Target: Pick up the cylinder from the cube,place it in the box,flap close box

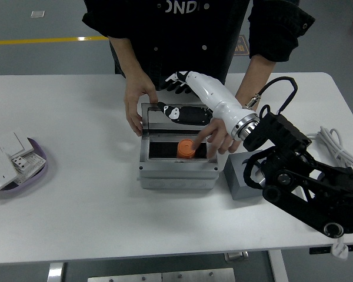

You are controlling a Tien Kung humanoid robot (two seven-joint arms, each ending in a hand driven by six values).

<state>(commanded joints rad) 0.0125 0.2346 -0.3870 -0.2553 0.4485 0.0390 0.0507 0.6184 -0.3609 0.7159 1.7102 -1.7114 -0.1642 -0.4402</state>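
My right arm comes in from the lower right, its black joints bulking over the counter (pixel 76 200) beside the grey cube (pixel 242 176), which sits just right of the box (pixel 176 170). The box stands open near the middle of the counter. Inside it the orange cylinder (pixel 186 148) stands upright, its axis vertical and its round top facing up, toward the right half of the dark interior. A person's hand (pixel 217 136) reaches down from the far side, a finger touching the cylinder's right side. The person's other hand (pixel 136 104) grips the far left corner of the box, at the raised lid (pixel 165 114). My white forearm crosses above the box's right side, and my right hand (pixel 177 81) is beyond the lid's far edge, well past the cylinder and above it, holding nothing, its black fingers loosely spread. At the counter's left edge lies a purple tray (pixel 32 167) with white socket plates (pixel 6 154); at the right lies a white power strip (pixel 335 158).
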